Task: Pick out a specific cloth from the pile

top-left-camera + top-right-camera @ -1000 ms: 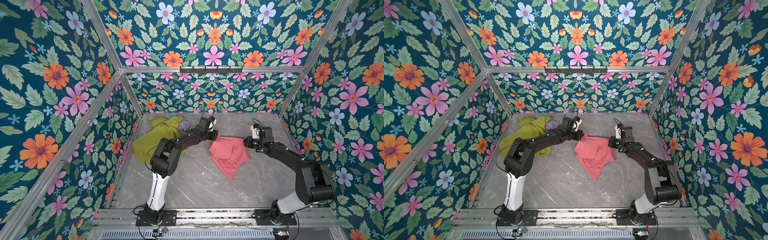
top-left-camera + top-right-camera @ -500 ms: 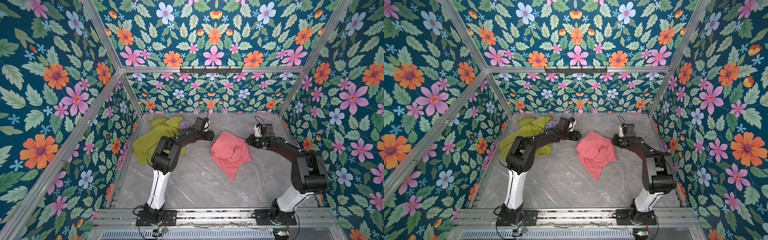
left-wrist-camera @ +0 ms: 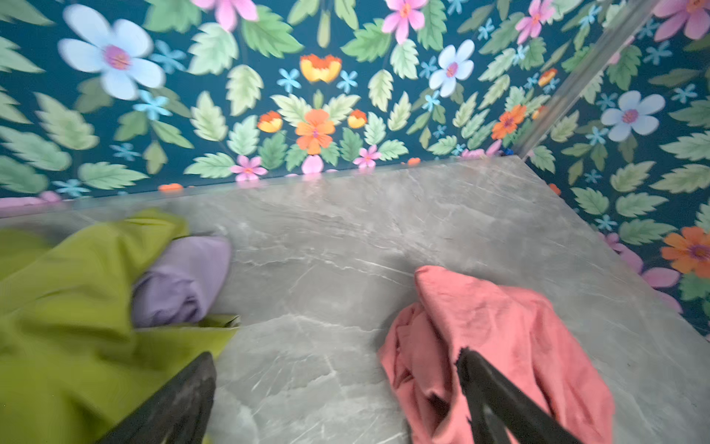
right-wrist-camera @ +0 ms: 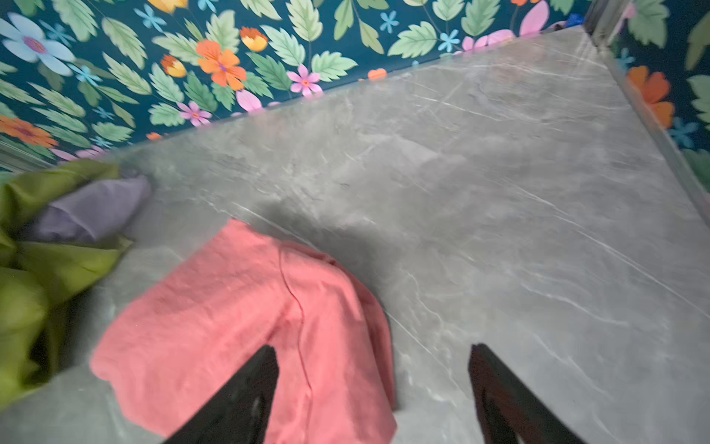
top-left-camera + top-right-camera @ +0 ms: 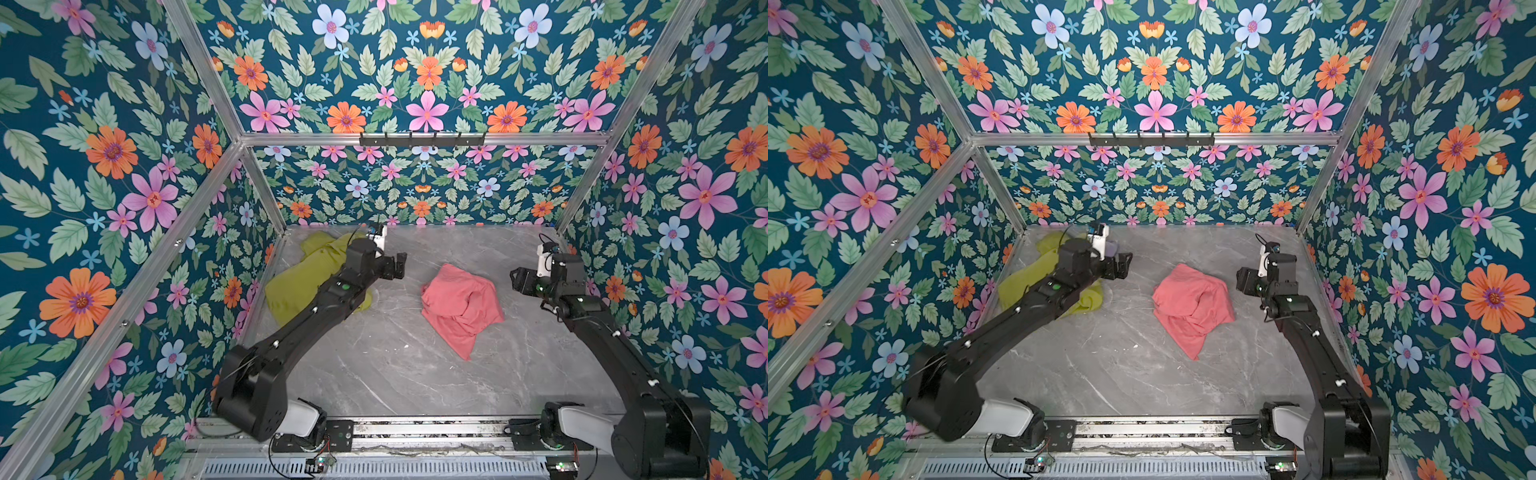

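Coral-pink garment [image 5: 460,305] crumpled alone mid-table on grey marble-look tabletop [image 5: 395,374], well apart from pile. No white tag visible. Rest of pile at far left corner: yellow-green garment [image 5: 297,286] with small lilac cloth [image 3: 184,280] tucked against it, largely hidden under left arm in both top views.

Left gripper [image 5: 395,266] spread wide, empty, between pile and pink garment, touching neither, going by top views. Right gripper [image 5: 519,281] also spread, empty, just beside garment's right edge. In right wrist view, one finger [image 4: 246,388] overlapping pink fabric; hovering, not touching.

Judged done or nearly so: garment separated and free of both tools.

Risks from here:
- Left arm stretched over yellow-green garment. Risk of snagging or dragging that fabric on a low pull-back, with pile sliding toward pink garment and separation undone.
- Right finger close to loose pink fold. Risk of catching the hem on a low sideways retreat and towing garment off its spot, possibly toward right wall.
- If regrasp wanted: soft bunched fabric, so easy to pinch only a top layer and lose it on lift.
- Risk of nipping stray cloth when closing either tool while low.
- Motion blur in both wrist views, exact clearance above fabric uncertain. Safest guess: straight lift before any sweep.
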You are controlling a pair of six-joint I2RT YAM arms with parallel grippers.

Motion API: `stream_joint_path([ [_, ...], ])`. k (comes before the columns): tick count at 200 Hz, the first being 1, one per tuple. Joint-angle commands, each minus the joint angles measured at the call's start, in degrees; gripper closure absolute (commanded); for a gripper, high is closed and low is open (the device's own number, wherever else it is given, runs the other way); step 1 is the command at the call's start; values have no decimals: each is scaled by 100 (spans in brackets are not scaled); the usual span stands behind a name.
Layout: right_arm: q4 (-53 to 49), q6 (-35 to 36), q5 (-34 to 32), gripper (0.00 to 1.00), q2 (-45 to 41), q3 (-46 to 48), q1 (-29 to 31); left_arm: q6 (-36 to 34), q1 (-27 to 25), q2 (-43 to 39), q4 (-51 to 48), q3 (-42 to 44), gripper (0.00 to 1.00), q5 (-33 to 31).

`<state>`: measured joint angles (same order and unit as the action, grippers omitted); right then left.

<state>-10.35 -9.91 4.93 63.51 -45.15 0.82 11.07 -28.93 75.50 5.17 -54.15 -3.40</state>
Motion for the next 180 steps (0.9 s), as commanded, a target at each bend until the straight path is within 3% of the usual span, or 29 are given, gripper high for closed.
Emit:
stream_joint_path([
  [1, 975, 517, -1078, 7, -669, 826, -5, -362, 80, -894, 276, 965, 0, -1843],
  [36, 2350, 750, -1520, 7, -1385, 2121, 0, -466, 545, -2435, 479, 2562, 2, -2702],
  [57, 3389, 649, -1712, 8, -1195, 2726, 3, -361, 1172, -3119, 832, 3503, 1, -2511],
  [70, 4212, 726, -1688, 8, -848, 2987, 0, -548, 1516, -3223, 1831, 4205, 2, -2141],
  [90, 5105, 1173, -1790, 8, -235, 3032, -1, -581, 2233, -2447, 3133, 4406, 4, -1177],
  [111, 5799, 1219, -1554, 6, -223, 3269, -64, -833, 2304, -1002, 4384, 4301, 4, -1411],
  [129, 5675, 1315, -1582, 6, -244, 3227, -73, -906, 2358, -198, 5611, 4472, 3, -1435],
  [180, 5383, 1222, -1483, 6, -648, 3452, -81, -906, 2708, 959, 7022, 4407, 7, -818],
])
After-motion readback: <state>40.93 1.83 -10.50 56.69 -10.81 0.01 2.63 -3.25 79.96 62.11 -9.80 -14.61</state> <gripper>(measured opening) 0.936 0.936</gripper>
